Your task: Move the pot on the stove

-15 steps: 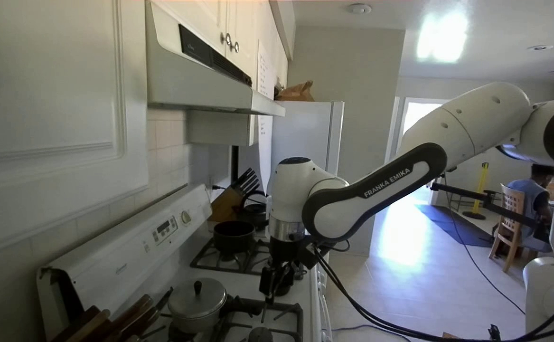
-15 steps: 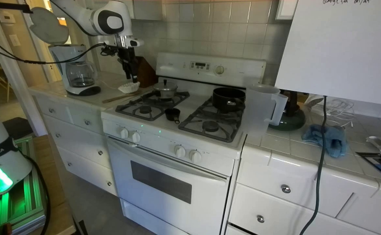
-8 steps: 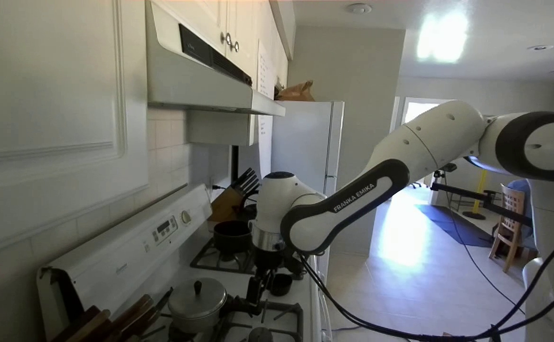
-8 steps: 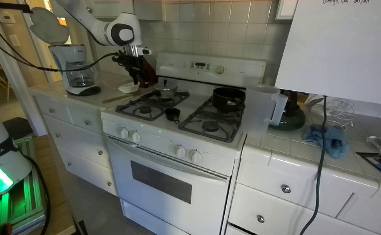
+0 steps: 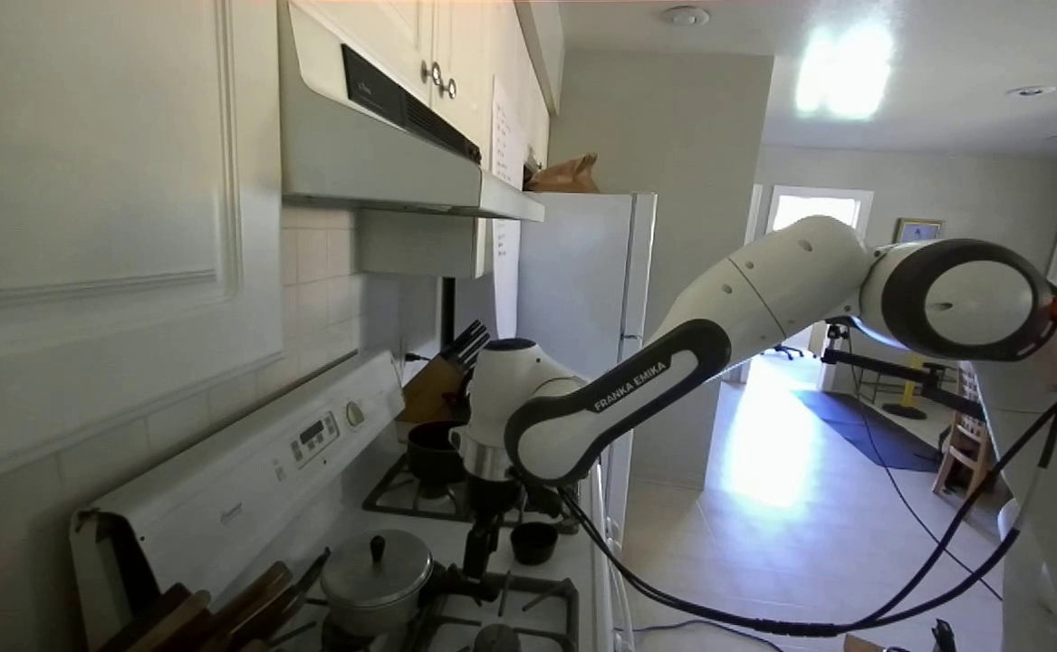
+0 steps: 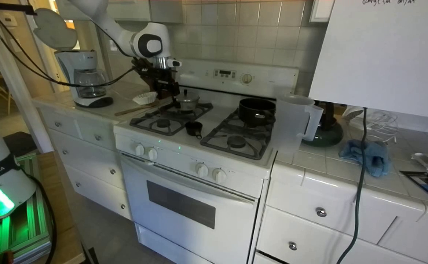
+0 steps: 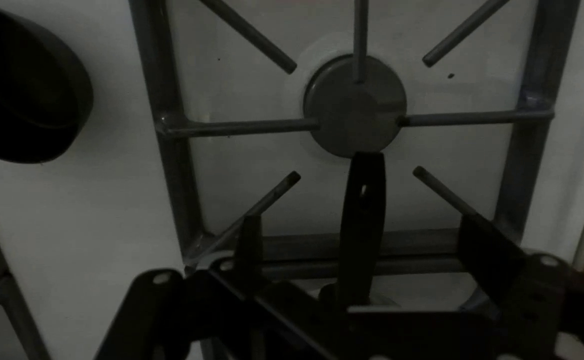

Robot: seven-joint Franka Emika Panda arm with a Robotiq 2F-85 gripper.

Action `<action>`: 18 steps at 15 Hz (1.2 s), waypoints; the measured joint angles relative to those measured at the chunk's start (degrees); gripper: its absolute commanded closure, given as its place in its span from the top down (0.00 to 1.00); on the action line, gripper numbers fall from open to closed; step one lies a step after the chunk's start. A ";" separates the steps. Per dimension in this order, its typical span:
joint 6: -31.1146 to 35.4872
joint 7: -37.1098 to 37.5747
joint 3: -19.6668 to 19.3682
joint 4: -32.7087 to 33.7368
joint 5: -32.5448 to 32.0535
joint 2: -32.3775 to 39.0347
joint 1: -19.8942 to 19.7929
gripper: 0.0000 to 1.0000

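Observation:
The silvery-grey lidded pot (image 5: 376, 580) sits on a back burner of the white stove (image 5: 442, 536). Both also show in an exterior view, the pot (image 6: 189, 103) partly behind my gripper and the stove (image 6: 232, 163) from the front. The pot's black handle (image 5: 466, 584) points toward the stove's front. My gripper (image 5: 478, 566) is open above the handle; it also shows in an exterior view (image 6: 169, 96). In the wrist view the handle (image 7: 364, 200) lies between the spread fingers (image 7: 359, 230), apart from both. The pot's body is hidden there. Finger height against the handle is hard to tell.
A small black pan (image 6: 193, 128) stands between the grates, left in the wrist view (image 7: 26, 90). A larger black pot (image 6: 256, 112) sits on another back burner. A range hood (image 5: 392, 163) hangs above. Wooden knife handles (image 5: 238, 611), a white paper filter (image 6: 145, 98) and a pitcher (image 6: 292, 121) stand nearby.
My gripper has moved down and along the stove toward the silvery pot, ending over its handle. The pot and the other cookware have not moved.

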 measured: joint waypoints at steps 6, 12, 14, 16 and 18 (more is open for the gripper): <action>-0.14 1.26 -0.85 1.45 1.95 2.97 -0.04 1.00; 0.28 4.04 -0.85 1.32 4.78 3.49 0.39 1.00; 0.82 4.86 -0.83 1.29 4.84 3.90 0.75 0.93; 1.50 5.55 -0.78 1.29 4.86 4.23 1.11 0.69; 2.51 6.29 -0.77 1.29 4.86 4.63 1.49 0.53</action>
